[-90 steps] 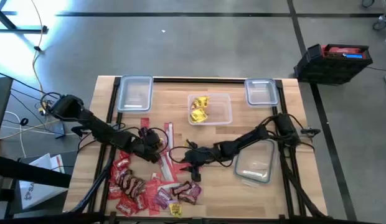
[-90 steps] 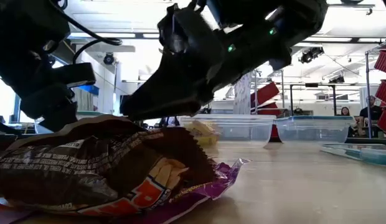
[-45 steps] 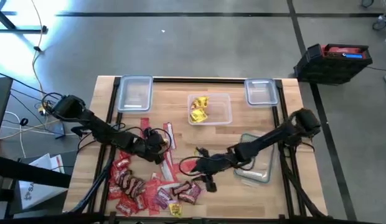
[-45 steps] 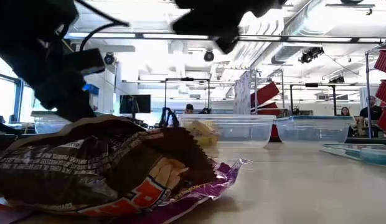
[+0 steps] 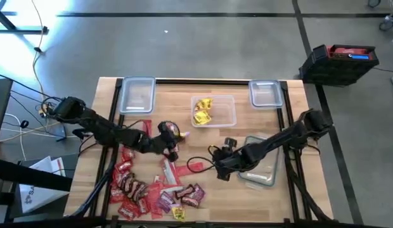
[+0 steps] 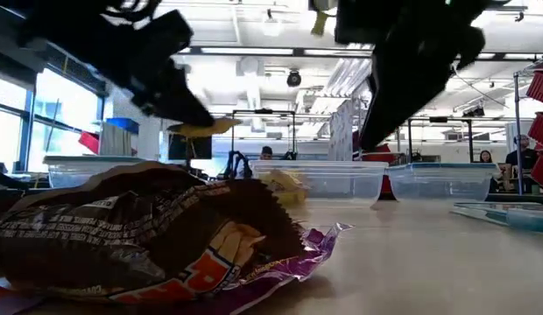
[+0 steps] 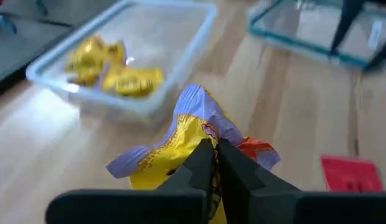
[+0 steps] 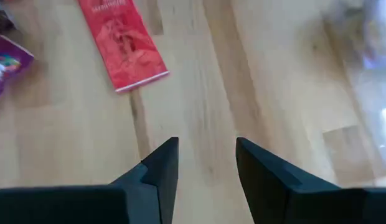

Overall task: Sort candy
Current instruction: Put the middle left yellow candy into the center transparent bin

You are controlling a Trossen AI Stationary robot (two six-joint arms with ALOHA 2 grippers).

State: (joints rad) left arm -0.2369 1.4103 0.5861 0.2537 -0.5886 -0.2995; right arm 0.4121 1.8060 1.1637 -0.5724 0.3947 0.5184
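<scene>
Held candy: yellow-and-lilac wrapped sweet (image 7: 180, 140), crinkled foil, pinched in left gripper (image 7: 213, 163); up off the table (image 5: 298, 101), near the middle tub.
Left gripper: clamped on that sweet; sat over table centre-left (image 5: 168, 134). Vs 1 s ago: was low over the red packets, since lifted and moved toward middle tub w/ the sweet.
Right gripper: (image 8: 205, 163) fingers spread, nothing between; hung over bare wood by a red packet (image 8: 123, 40). Vs 1 s ago: was at the pile's edge, since pulled back toward the right side (image 5: 223, 149).
Candy pile: (image 5: 155, 190) red flat packets, brown mini bars, a few purple and yellow ones, front-left of table.
Middle tub: (image 5: 228, 114) clear, held yellow sweets (image 5: 202, 111) only.
Other tubs: empty-looking clear ones at far left (image 5: 137, 95), far right (image 5: 266, 93), near right (image 5: 263, 171).
Left wrist view only: lilac edge and orange print on the held wrapper.
Low view only: brown bar (image 6: 123, 232) on a purple wrapper (image 6: 311, 245) up close; held sweet seen as a yellow sliver (image 6: 201, 128); ppl far back in room.
</scene>
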